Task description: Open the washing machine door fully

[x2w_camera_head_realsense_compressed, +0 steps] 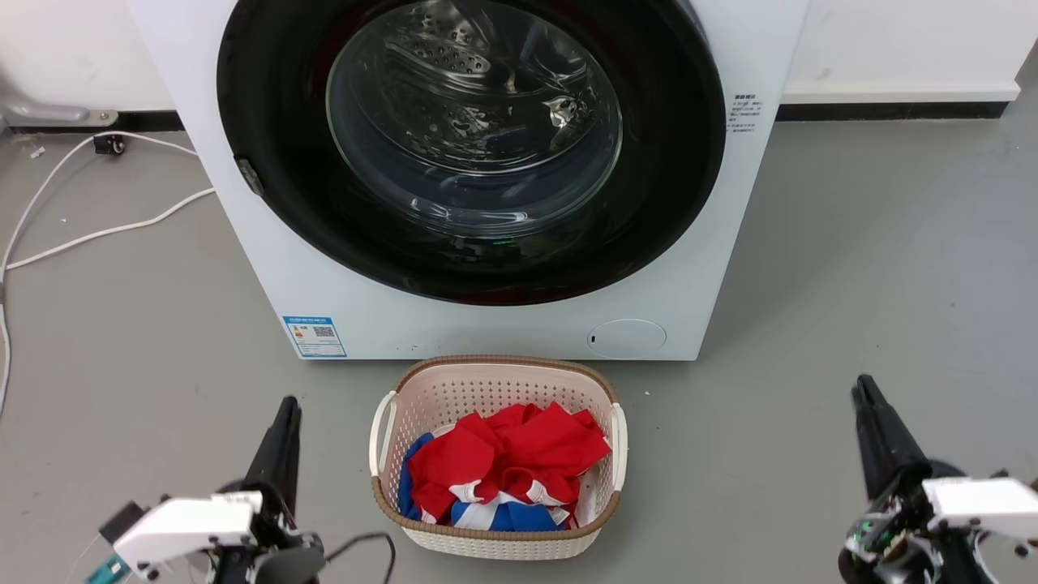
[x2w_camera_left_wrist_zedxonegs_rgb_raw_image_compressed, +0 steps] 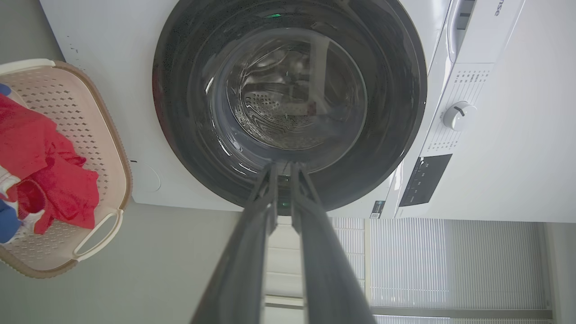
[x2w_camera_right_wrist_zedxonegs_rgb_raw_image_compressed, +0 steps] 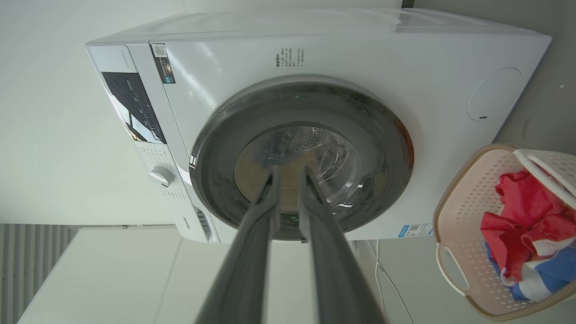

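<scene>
One white front-loading washing machine (x2w_camera_head_realsense_compressed: 268, 243) stands at 12 o'clock in the head view, its single washing machine door (x2w_camera_head_realsense_compressed: 474, 138) shut flush against the front. The door is a wide, glossy black ring around a bulging clear glass window, through which the perforated steel drum shows. A small grey catch (x2w_camera_head_realsense_compressed: 250, 176) sits on its rim at about 9 o'clock. Low on the machine's front are one blue label (x2w_camera_head_realsense_compressed: 315, 336) at 7 o'clock and one round cap (x2w_camera_head_realsense_compressed: 626, 338) at 5 o'clock.

One cream laundry basket (x2w_camera_head_realsense_compressed: 495, 361) rests on the grey floor at the machine's 6 o'clock, holding red, blue and white clothes (x2w_camera_head_realsense_compressed: 519, 450).

Two hands are raised from the floor's near edge: the left hand (x2w_camera_head_realsense_compressed: 287, 403) at 7 o'clock and the right hand (x2w_camera_head_realsense_compressed: 863, 386) at 5 o'clock. Each has its fingers drawn together, holds nothing and is well apart from the door.
</scene>
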Robot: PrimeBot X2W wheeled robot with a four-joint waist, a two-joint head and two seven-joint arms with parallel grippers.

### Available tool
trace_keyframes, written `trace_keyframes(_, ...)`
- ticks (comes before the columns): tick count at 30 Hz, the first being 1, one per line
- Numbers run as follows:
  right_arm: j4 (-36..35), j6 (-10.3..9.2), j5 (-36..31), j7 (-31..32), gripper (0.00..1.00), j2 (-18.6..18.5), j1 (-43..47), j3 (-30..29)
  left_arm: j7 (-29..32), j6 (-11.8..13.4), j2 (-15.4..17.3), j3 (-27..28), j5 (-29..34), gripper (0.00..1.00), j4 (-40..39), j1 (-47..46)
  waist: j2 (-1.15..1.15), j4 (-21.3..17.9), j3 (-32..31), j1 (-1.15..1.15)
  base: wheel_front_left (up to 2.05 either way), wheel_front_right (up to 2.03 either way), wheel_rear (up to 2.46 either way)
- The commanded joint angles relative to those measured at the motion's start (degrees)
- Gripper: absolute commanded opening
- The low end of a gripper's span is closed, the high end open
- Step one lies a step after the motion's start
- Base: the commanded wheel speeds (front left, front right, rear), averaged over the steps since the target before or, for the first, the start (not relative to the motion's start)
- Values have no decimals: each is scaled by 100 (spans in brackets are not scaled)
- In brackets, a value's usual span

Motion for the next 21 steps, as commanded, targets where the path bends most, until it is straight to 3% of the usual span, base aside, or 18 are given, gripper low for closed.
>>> trace_keyframes(1, -23, 0, -12, -13, 100, -1, 0, 7, -8, 0, 1, -14, 1, 100, -12, -5, 0, 0, 0, 0, 0, 0, 0)
trace_keyframes(12, -207, 0, -397, -337, 100, -8, 151, 251, -335, 0, 12, -354, 250, 100, -252, 13, 0, 4, -1, 0, 0, 0, 0)
trace_keyframes(21, -403, 0, -1369, -572, 100, -6, 221, 310, -569, 0, 10, -458, 1416, 100, -466, 26, 0, 16, -4, 0, 0, 0, 0)
